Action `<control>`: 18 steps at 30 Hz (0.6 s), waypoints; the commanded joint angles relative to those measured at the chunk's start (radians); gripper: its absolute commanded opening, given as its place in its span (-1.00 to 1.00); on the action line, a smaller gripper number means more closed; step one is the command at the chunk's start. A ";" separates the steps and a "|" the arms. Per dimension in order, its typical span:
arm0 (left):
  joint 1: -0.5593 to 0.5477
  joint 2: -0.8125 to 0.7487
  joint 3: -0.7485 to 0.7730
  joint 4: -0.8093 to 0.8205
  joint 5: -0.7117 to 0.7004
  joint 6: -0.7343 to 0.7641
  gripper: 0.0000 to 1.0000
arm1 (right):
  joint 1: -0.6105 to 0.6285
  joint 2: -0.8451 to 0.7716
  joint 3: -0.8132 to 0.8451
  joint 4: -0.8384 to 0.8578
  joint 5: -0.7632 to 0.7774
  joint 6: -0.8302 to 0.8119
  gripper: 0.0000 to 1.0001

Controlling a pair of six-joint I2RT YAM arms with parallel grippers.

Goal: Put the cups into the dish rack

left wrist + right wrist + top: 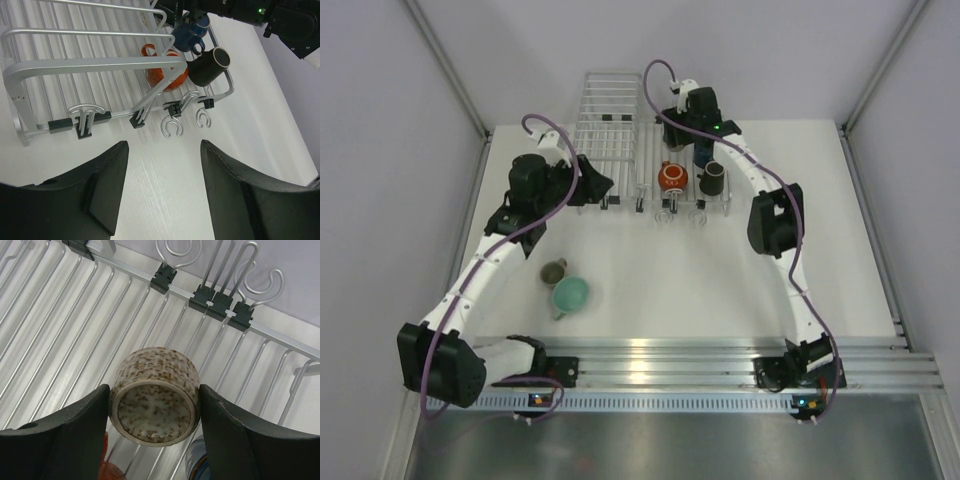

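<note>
My right gripper (pixel 154 388) is shut on the beige speckled cup (pixel 155 400), held bottom toward the camera just above the bars of the dish rack (pixel 60 325). In the top view this gripper (pixel 682 120) hangs over the rack's far end (pixel 720 205) and hides the beige cup. In the rack are the orange-red cup (pixel 671 177), the dark blue cup (pixel 703 152) and the brown cup (pixel 713 178). The olive-grey cup (pixel 554 270) and the mint-teal cup (pixel 570 294) lie on the table. My left gripper (pixel 162 150) is open and empty over the table in front of the rack.
A taller wire basket (pixel 608 120) stands against the rack's left side; its raised frame (pixel 75 65) takes up the upper left of the left wrist view. Silver hooks (pixel 171 127) stick out from the rack's near rim. Frame posts rise at the table's corners.
</note>
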 commanded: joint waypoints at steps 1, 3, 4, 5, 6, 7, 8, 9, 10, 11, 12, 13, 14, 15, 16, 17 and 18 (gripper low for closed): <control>0.014 -0.035 -0.003 0.028 0.016 0.002 0.29 | -0.014 0.005 0.062 0.018 0.020 -0.018 -0.98; 0.015 -0.038 -0.005 0.027 0.014 0.002 0.29 | -0.015 0.008 0.062 0.021 0.023 -0.020 -0.95; 0.017 -0.038 -0.006 0.027 0.014 0.000 0.29 | -0.015 0.008 0.062 0.023 0.026 -0.020 -0.94; 0.017 -0.040 -0.006 0.027 0.016 0.000 0.29 | -0.015 0.011 0.062 0.024 0.027 -0.023 -0.92; 0.018 -0.040 -0.008 0.027 0.014 0.000 0.29 | -0.015 0.014 0.062 0.023 0.030 -0.027 -0.92; 0.020 -0.038 -0.008 0.025 0.016 0.000 0.29 | -0.014 0.014 0.063 0.023 0.033 -0.030 -0.91; 0.020 -0.038 -0.009 0.025 0.017 0.000 0.29 | -0.015 0.015 0.063 0.021 0.035 -0.034 -0.90; 0.020 -0.040 -0.009 0.024 0.016 0.000 0.30 | -0.015 0.017 0.063 0.020 0.040 -0.038 -0.89; 0.021 -0.038 -0.009 0.025 0.016 0.000 0.29 | -0.015 0.017 0.063 0.019 0.043 -0.041 -0.88; 0.021 -0.040 -0.008 0.025 0.017 0.000 0.29 | -0.015 0.018 0.063 0.018 0.044 -0.044 -0.84; 0.023 -0.038 -0.006 0.024 0.017 0.000 0.29 | -0.015 0.018 0.063 0.018 0.044 -0.049 -0.82; 0.023 -0.038 -0.008 0.024 0.019 -0.001 0.29 | -0.015 0.022 0.063 0.018 0.050 -0.052 -0.78; 0.024 -0.037 -0.008 0.024 0.019 -0.001 0.29 | -0.015 0.023 0.063 0.018 0.050 -0.054 -0.74; 0.024 -0.037 -0.006 0.024 0.019 -0.001 0.29 | -0.015 0.025 0.065 0.018 0.055 -0.057 -0.72; 0.026 -0.034 -0.008 0.025 0.020 -0.001 0.29 | -0.015 0.026 0.068 0.018 0.057 -0.060 -0.71; 0.026 -0.032 -0.006 0.027 0.020 -0.001 0.29 | -0.015 0.029 0.070 0.018 0.057 -0.061 -0.68; 0.026 -0.034 -0.006 0.027 0.022 -0.001 0.29 | -0.015 0.032 0.073 0.018 0.058 -0.064 -0.67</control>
